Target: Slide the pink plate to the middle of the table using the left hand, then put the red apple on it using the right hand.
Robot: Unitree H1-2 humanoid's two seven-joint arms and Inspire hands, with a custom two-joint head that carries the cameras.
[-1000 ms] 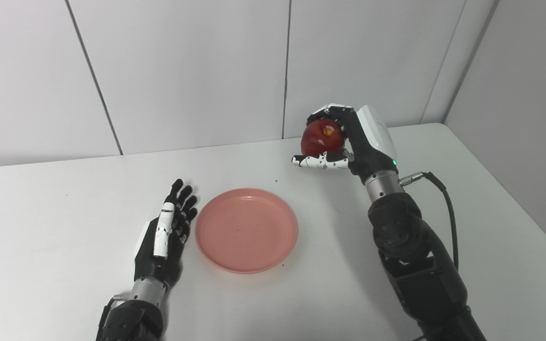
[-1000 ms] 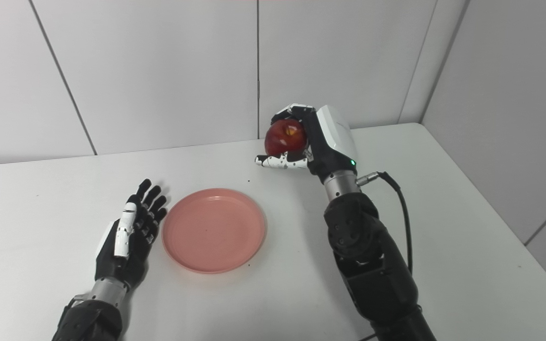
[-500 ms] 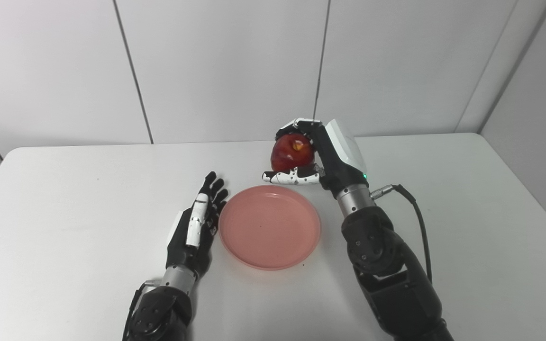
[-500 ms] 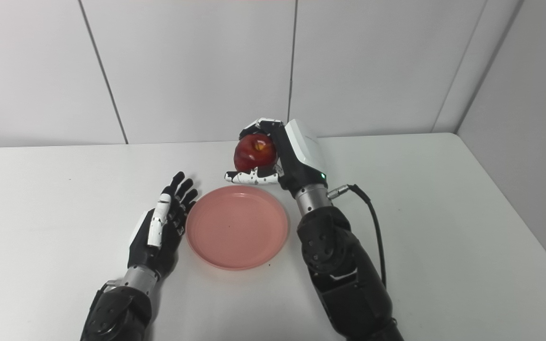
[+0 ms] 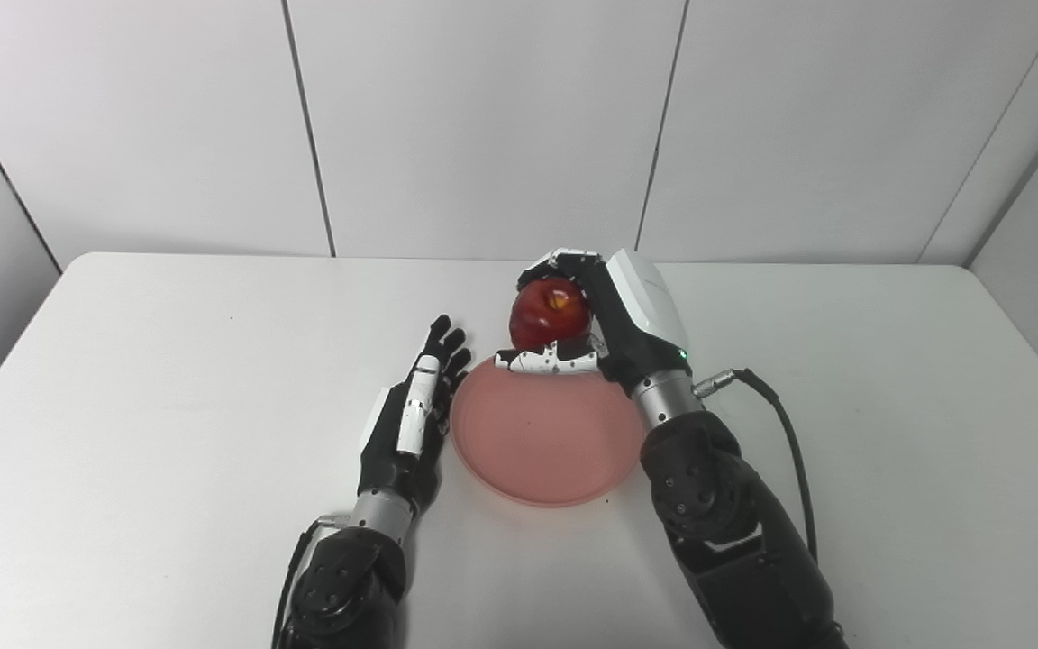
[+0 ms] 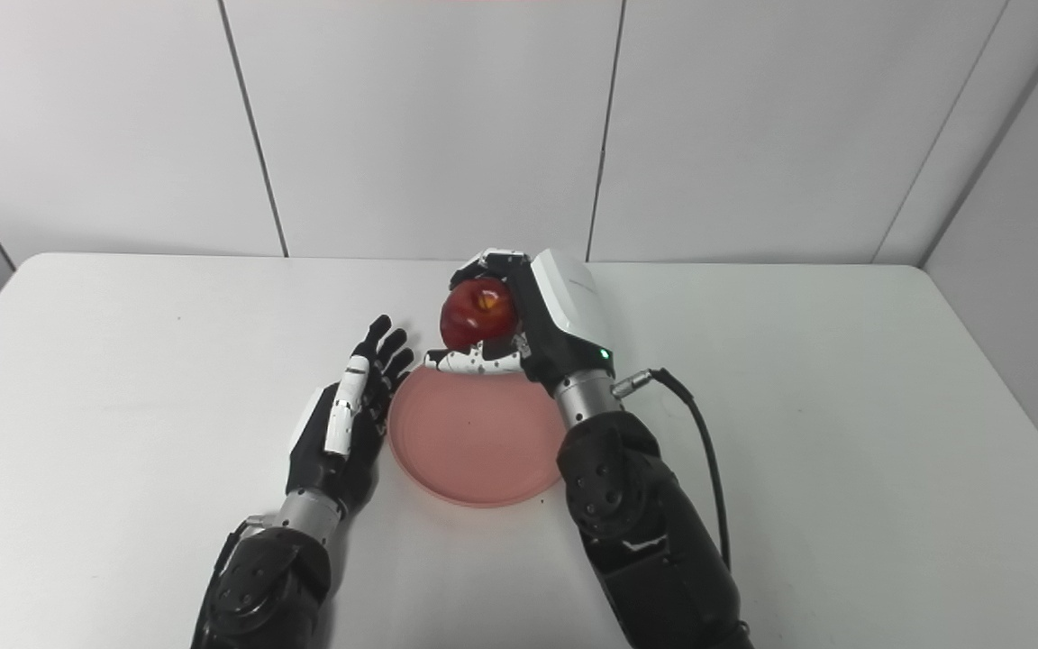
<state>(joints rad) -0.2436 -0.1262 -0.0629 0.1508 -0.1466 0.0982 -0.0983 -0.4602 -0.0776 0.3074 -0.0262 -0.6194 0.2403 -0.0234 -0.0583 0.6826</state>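
The pink plate (image 5: 544, 442) lies flat near the middle of the white table. My left hand (image 5: 411, 424) rests open on the table just left of the plate's rim, fingers stretched forward. A red apple (image 5: 549, 313) is held in my right hand (image 5: 605, 320), which is shut on it and hangs over the plate's far edge. The thumb runs under the apple. The right forearm covers the plate's right edge. In the right eye view the apple (image 6: 478, 314) and plate (image 6: 474, 442) appear the same way.
The white table (image 5: 168, 406) is bordered by grey wall panels at the back and on both sides. A black cable (image 5: 785, 433) loops from the right wrist over the table to the right of the arm.
The camera has swung, shifting the whole picture. My right hand has carried the apple from back right of the plate to over the plate's far edge. The left hand stays beside the plate.
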